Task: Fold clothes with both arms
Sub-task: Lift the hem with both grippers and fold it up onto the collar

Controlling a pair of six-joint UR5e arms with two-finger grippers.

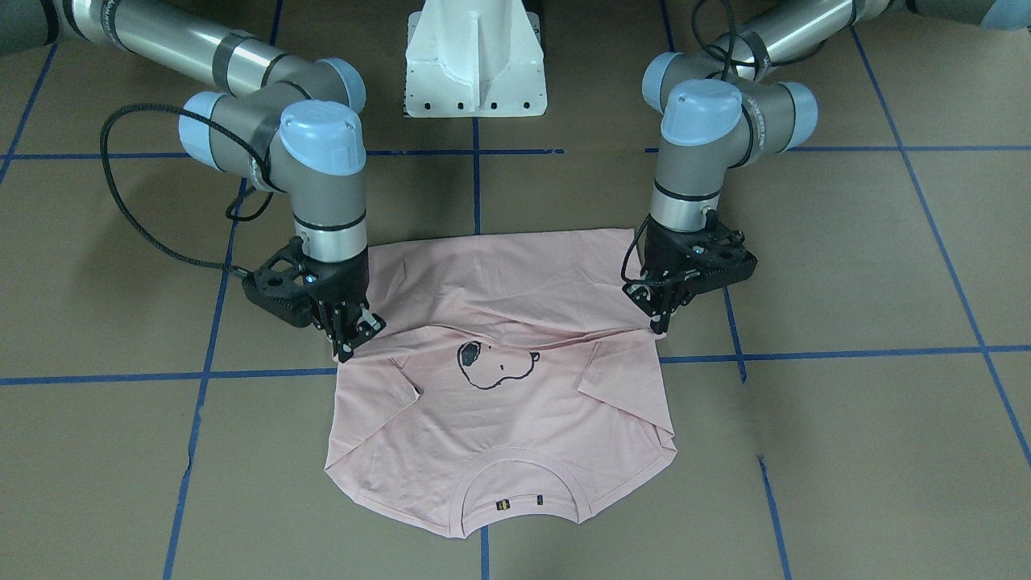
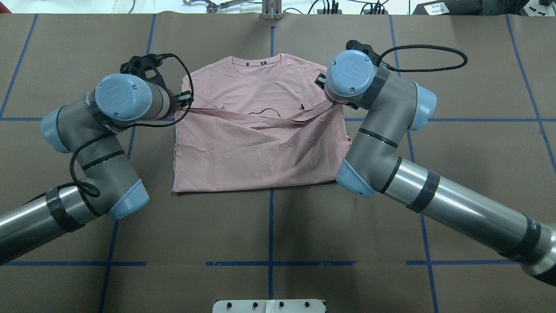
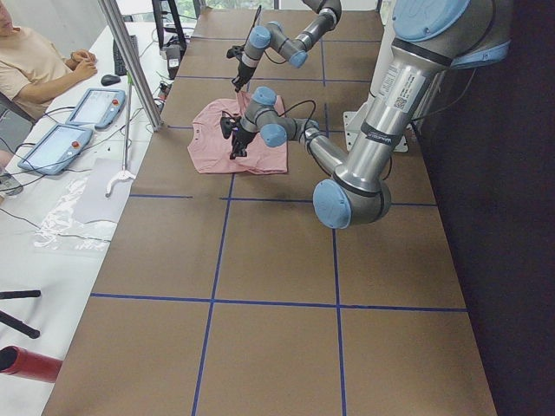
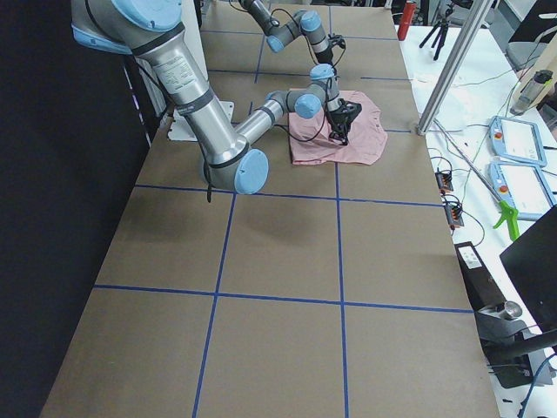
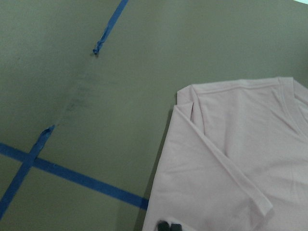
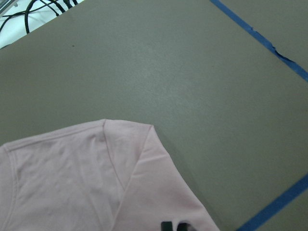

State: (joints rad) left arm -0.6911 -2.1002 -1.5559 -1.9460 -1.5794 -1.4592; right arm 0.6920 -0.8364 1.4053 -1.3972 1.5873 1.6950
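The pale pink T-shirt (image 1: pixel 499 419) (image 2: pixel 260 148) lies on the brown table with its collar (image 1: pixel 519 491) away from the robot. Its hem half is drawn over the front, so the plain back shows and the Snoopy print (image 1: pixel 495 364) is partly covered. My left gripper (image 1: pixel 660 326) (image 2: pixel 187 99) is shut on the folded layer's edge on one side. On the opposite edge my right gripper (image 1: pixel 348 348) (image 2: pixel 320 82) is shut the same way. The fabric sags in loose folds between them. Each wrist view shows a shirt shoulder (image 5: pixel 240 159) (image 6: pixel 72 183) beyond closed fingertips.
The white pedestal base (image 1: pixel 475 60) stands behind the shirt at the robot's side. Blue tape lines (image 1: pixel 475 185) cross the brown table. A person (image 3: pixel 35 56) sits at a side table with tablets (image 3: pixel 95 106), beyond a metal post (image 3: pixel 130 61).
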